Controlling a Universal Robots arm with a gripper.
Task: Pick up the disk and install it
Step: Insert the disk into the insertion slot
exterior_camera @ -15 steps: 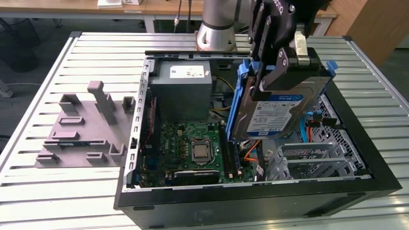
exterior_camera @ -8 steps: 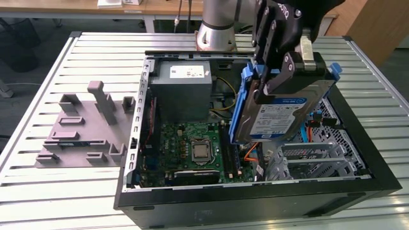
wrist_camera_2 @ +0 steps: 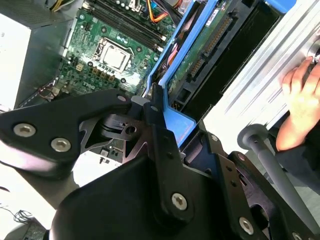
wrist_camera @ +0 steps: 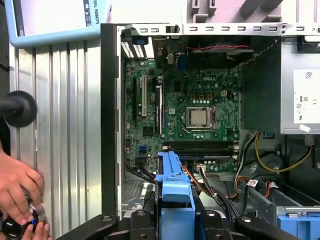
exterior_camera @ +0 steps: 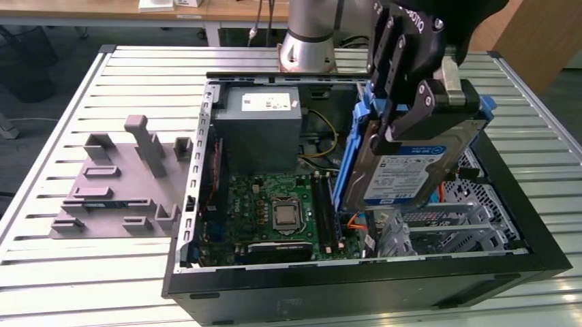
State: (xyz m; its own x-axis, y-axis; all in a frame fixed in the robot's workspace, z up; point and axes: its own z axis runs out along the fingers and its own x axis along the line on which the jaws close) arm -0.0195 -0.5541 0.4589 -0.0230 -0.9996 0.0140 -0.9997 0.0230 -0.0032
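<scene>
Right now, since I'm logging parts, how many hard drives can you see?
1: the disk, tilted, held by the gripper over the open computer case. Others may be hidden inside the case.

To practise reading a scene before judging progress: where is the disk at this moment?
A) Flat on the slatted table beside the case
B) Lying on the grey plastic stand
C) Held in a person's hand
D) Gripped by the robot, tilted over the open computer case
D: in the exterior view the gripper is clamped on the upper end of the disk, which hangs tilted over the open computer case.
</scene>
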